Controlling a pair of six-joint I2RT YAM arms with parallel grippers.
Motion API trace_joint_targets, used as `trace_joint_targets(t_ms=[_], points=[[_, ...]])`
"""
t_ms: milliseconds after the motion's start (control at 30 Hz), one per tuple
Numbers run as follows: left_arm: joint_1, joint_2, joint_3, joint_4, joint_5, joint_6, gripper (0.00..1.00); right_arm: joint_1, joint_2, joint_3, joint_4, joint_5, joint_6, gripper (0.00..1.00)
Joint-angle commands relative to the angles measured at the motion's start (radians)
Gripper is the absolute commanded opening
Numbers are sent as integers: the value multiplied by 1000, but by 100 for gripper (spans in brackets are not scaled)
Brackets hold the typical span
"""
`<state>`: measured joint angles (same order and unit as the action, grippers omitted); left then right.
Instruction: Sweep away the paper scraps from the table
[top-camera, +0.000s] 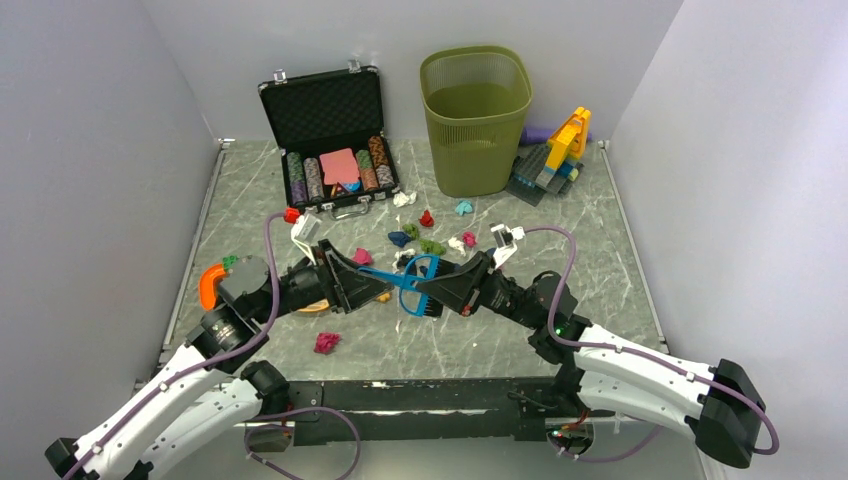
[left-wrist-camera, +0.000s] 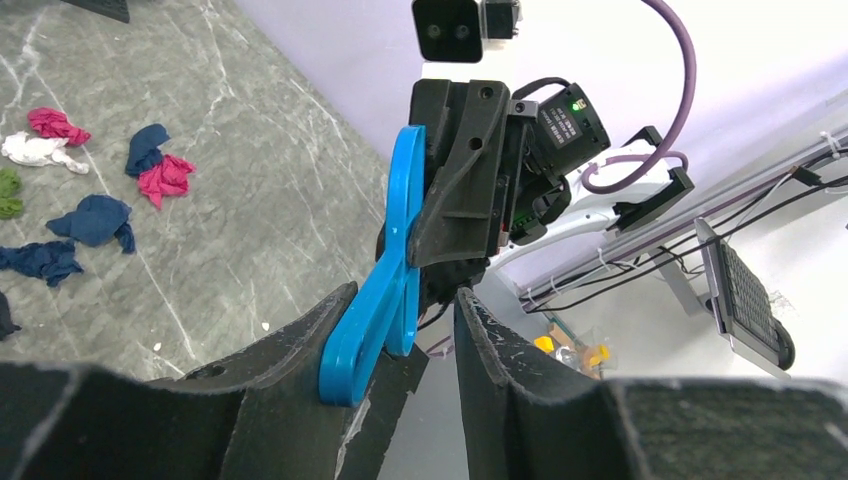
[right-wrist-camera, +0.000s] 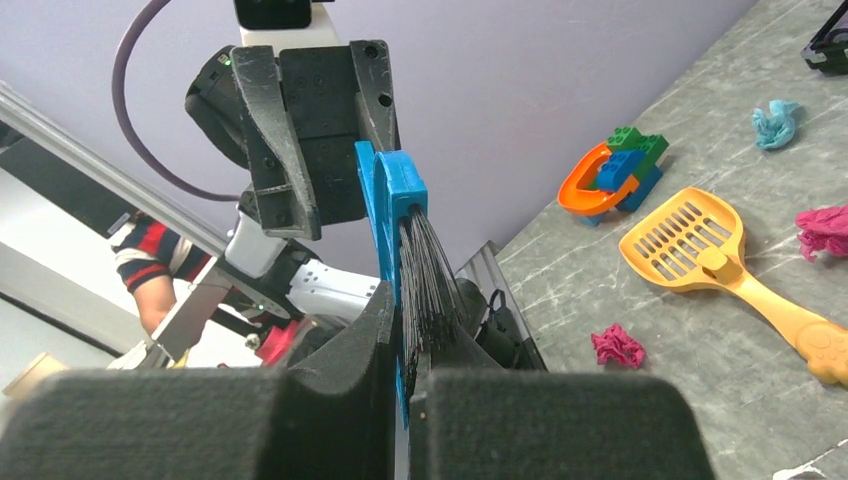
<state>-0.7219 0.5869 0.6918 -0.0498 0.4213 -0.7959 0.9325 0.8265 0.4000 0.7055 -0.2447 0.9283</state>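
Several paper scraps lie mid-table beyond the grippers: white (top-camera: 403, 198), red (top-camera: 427, 218), teal (top-camera: 463, 208), navy (top-camera: 399, 238), green (top-camera: 432, 245) and pink (top-camera: 362, 257). One magenta scrap (top-camera: 327, 342) lies near the front edge. My right gripper (top-camera: 436, 290) (right-wrist-camera: 410, 330) is shut on the head of a blue brush (top-camera: 412, 276) (right-wrist-camera: 392, 195) with black bristles, held above the table (top-camera: 560, 250). My left gripper (top-camera: 375, 285) (left-wrist-camera: 405, 295) faces it with its jaws apart. The brush's handle (left-wrist-camera: 385, 290) rests against one finger and the other stands clear of it.
A green bin (top-camera: 475, 115) stands at the back, beside an open case of poker chips (top-camera: 330, 135) and toy bricks (top-camera: 555, 160). A yellow scoop (right-wrist-camera: 700, 245) lies under my left arm. An orange piece with bricks (right-wrist-camera: 610, 175) sits at the left edge.
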Motion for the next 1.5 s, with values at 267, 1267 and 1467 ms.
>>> trace_joint_targets(t_ms=[267, 1267, 1467], points=[[6, 23, 20, 81, 94, -16, 39, 2, 26, 48, 22, -69, 8, 0], [16, -5, 100, -208, -67, 111, 0, 2, -14, 85, -186, 17, -66, 87], [18, -24, 253, -712, -617, 158, 0, 3, 14, 148, -397, 80, -180, 93]])
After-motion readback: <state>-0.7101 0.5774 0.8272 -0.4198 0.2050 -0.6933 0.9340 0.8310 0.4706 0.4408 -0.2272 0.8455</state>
